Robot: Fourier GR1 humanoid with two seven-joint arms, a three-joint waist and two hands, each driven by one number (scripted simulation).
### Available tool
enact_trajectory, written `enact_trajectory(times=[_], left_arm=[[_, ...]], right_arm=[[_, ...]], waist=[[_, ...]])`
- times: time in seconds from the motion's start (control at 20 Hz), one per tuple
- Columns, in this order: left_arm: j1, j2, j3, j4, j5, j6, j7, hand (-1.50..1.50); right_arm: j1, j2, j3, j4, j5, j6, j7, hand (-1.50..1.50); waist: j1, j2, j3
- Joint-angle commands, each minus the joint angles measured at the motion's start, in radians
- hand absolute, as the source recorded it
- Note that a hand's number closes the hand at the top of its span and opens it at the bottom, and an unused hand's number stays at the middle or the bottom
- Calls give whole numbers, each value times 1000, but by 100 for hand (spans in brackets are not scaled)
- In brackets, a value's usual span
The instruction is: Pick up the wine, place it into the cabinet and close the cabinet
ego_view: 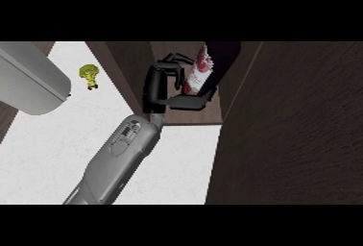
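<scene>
head view | left hand curled round wine | inside open cabinet

A single head view looks steeply down from above onto the white surface and the open dark wood cabinet, close in, with one grey forearm entering from the lower edge.
</scene>
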Motion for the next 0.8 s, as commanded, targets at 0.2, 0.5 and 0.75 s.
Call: enact_trajectory(times=[0.2,0.5,0.75], left_arm=[[-38,0,-42,184,121,12,-125,150],[-73,0,-25,373,115,-21,-234,150],[-72,0,-87,435,151,41,-273,150]], right_arm=[[-5,2,-30,-60,-91,2,45,-150],[60,33,8,-66,-37,12,-5,-150],[26,-2,-39,-71,-101,25,46,-150]], waist=[[-11,2,0],[-9,4,0],[-18,4,0]])
